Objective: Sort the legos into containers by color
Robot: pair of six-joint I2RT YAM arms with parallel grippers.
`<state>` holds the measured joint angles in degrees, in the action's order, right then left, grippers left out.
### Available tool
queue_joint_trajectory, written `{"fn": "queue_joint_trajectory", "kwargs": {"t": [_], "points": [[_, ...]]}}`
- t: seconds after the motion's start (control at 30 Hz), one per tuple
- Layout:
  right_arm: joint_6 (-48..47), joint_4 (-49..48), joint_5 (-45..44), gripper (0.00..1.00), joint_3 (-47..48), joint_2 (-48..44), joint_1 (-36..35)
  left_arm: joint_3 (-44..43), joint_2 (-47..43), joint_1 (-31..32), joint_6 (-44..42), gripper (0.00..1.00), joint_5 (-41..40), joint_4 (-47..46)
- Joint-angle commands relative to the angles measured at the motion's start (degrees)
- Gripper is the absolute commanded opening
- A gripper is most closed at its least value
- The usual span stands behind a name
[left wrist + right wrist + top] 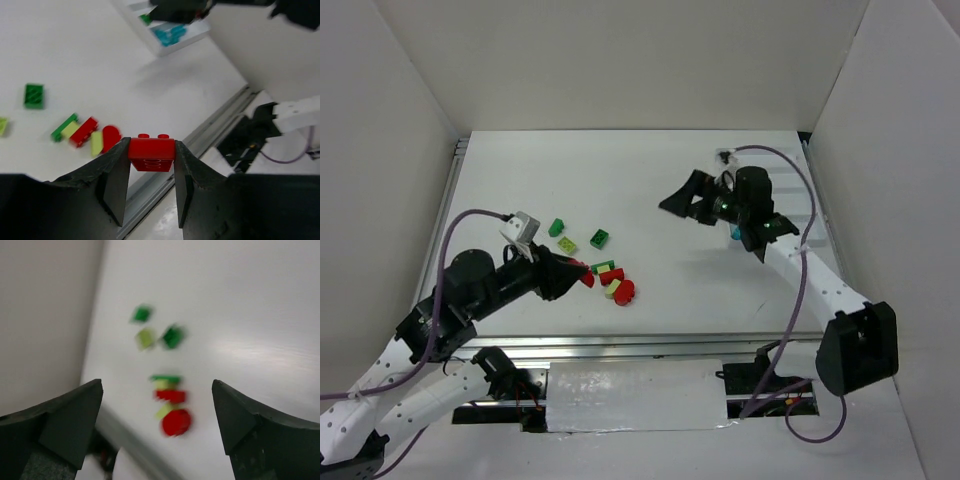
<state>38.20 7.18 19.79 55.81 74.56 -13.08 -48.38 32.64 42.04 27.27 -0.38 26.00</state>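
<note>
My left gripper [151,148] is shut on a red lego brick [151,156], studs up, lifted above the table near its front edge; the top view shows the same gripper [578,277] and brick [586,280]. Loose legos lie beside it: a dark green bar [605,266], a red brick [611,276], a pale yellow-green piece [613,290] and a rounded red one [625,292]. Farther back lie two dark green bricks [557,228] [599,238] and a yellow-green one [568,244]. The white tray [182,44] holds cyan legos [168,34]. My right gripper [686,200] stands open and empty, with nothing between its fingers.
The right arm [790,260] covers most of the tray in the top view, where only a cyan bit [735,233] shows. A metal rail [650,345] runs along the table's front edge. White walls enclose the table on the left, back and right.
</note>
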Motion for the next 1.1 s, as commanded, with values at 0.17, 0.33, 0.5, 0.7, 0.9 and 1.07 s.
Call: {"fn": "queue_joint_trajectory", "kwargs": {"t": [0.17,0.33,0.5,0.7,0.9,1.07], "points": [[0.2,-32.0,35.9,1.0,-12.4,-16.3,-20.9,-5.2,4.4,-0.2,14.7,0.01,22.9,-22.2],[5.2,-40.7,34.5,0.99,-14.5,-19.4,-27.1,-4.6,6.5,-0.3,18.4,0.0,25.3,-26.7],[4.9,-41.1,29.7,0.96,-13.9,-18.7,-31.1,-3.4,8.2,-0.2,20.9,0.0,27.0,-30.9],[4.3,-40.8,25.4,0.81,-11.1,-16.5,-33.8,-2.7,8.7,-0.2,21.3,0.0,28.8,-33.1],[6.6,-43.5,25.2,0.7,-10.2,-15.6,-33.8,-1.7,8.8,-0.2,20.8,0.01,30.9,-33.6],[6.5,-42.9,25.5,0.34,-9.9,-15.4,-33.9,-1.8,8.5,-0.2,19.3,0.02,28.8,-31.0]]}}
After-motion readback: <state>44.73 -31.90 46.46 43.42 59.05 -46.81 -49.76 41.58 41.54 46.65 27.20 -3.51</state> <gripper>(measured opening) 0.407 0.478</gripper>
